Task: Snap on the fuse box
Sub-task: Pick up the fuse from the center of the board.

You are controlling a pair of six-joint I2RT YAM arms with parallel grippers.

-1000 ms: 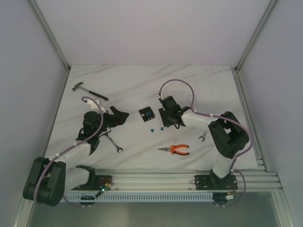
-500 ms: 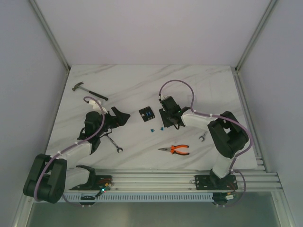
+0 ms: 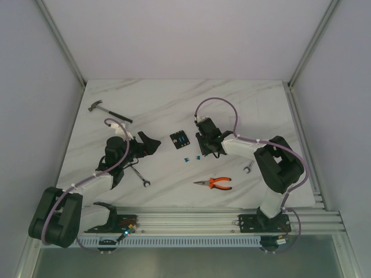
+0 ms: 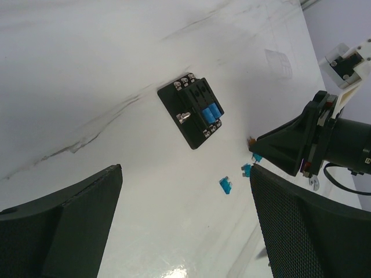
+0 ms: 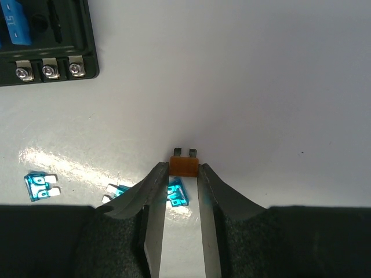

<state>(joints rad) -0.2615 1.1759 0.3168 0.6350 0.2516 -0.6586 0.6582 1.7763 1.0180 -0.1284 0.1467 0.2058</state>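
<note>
**Fuse box (image 3: pixel 179 140) flat mid-table, orange fuse pinched in your right gripper**

It lies face up on the table (image 3: pixel 162 104), between your two grippers and touching neither. In the top view it looks near square and slightly rotated, so the long axis can't be read there. In the left wrist view the long axis runs from 11 to 5 o'clock. Each short end has a row of screw terminals. The seated blue fuses sit toward the 5 o'clock end.

Your left gripper (image 4: pixel 185 174) is at 9 o'clock of the box in the top view, near it, with its fingers spread wide and holding nothing. Your right gripper (image 5: pixel 184 176) is at about 4 o'clock of the box. Its tips are pressed onto a small orange fuse (image 5: pixel 184 164), with the prongs pointing away from the wrist. Loose blue fuses (image 5: pixel 40 185) lie on the table just beside those tips, at 5 o'clock of the box.

Compared with a second ago, your left gripper has crept slightly toward 3 o'clock, closer to the box. The box and your right gripper are where they were.
</note>
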